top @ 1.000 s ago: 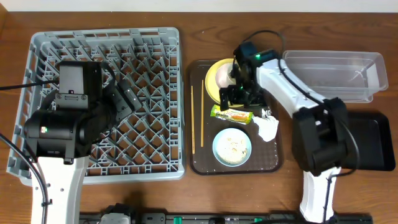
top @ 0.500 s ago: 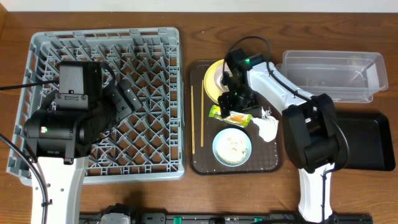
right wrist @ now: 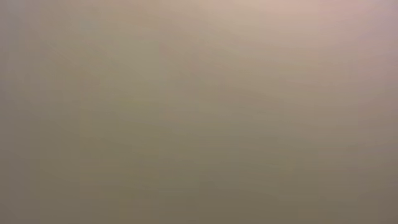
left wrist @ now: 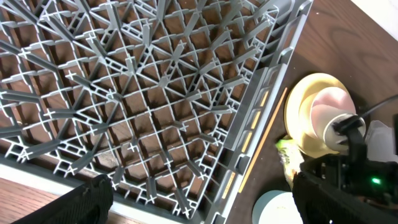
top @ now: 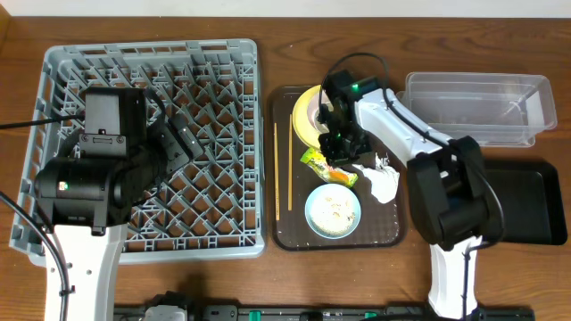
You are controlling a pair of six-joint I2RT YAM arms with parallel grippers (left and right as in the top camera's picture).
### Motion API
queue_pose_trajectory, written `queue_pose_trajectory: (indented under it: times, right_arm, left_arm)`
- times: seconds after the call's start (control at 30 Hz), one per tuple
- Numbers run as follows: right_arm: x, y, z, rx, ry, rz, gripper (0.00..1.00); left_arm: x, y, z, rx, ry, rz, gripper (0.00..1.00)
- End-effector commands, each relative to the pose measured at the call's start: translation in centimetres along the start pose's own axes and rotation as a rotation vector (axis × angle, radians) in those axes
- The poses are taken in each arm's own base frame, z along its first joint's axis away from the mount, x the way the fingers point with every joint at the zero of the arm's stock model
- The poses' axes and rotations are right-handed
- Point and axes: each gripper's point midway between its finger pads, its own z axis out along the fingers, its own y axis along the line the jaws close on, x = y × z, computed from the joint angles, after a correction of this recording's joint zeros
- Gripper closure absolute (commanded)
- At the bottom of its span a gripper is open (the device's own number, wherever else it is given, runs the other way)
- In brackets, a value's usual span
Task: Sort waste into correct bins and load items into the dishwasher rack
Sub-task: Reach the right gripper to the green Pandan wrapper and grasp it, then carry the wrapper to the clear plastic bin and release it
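Here, with the right gripper (top: 342, 157) low over the snack wrapper (top: 315, 160) on the brown tray (top: 381, 228), we cannot tell if its jaws pinch it, so we should confirm the grip before lifting.

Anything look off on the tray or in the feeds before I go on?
Yes: the right wrist view is a blank tan blur, showing nothing. On the brown tray, the snack wrapper lies skewed beneath the right gripper; whether it is gripped cannot be told. Nothing looks spilled.
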Motion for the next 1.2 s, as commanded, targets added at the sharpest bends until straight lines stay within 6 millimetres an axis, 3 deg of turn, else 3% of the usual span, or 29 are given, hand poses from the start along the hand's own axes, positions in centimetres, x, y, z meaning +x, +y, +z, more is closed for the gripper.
queue_pose_trajectory:
  times: [0.0,0.2,0.4,0.63,1.03,1.17]
  right_arm:
    - [-0.7,1.3,-4.9,-0.013,-0.131,-0.039,0.99]
    - [-0.6,1.2,-10.7,0.009,-0.284,-0.047,0.99]
    - [-0.5,-3.6,-14.5,0.195,-0.384,0.03,0.99]
    - [1.0,-11.3,-16.1,0.37,-0.373,0.249,0.99]
    - [3.7,-21.7,-18.3,0.382,-0.409,0.574,0.99]
    - [3.9,-24.3,-19.1,0.391,-0.456,0.634,0.99]
  left_arm:
    - [-0.2,0.2,-0.1,-0.008,-0.009,0.002,0.06]
    - [-0.2,0.2,-0.1,-0.007,-0.009,0.002,0.06]
    - [-0.2,0.2,-0.1,-0.008,-0.009,0.002,0.06]
    - [-0.2,0.2,-0.1,-0.008,-0.009,0.002,0.06]
    - [-0.2,0.2,-0.1,-0.007,-0.009,0.002,0.06]
    - [-0.2,0.2,-0.1,-0.007,-0.009,0.002,0.06]
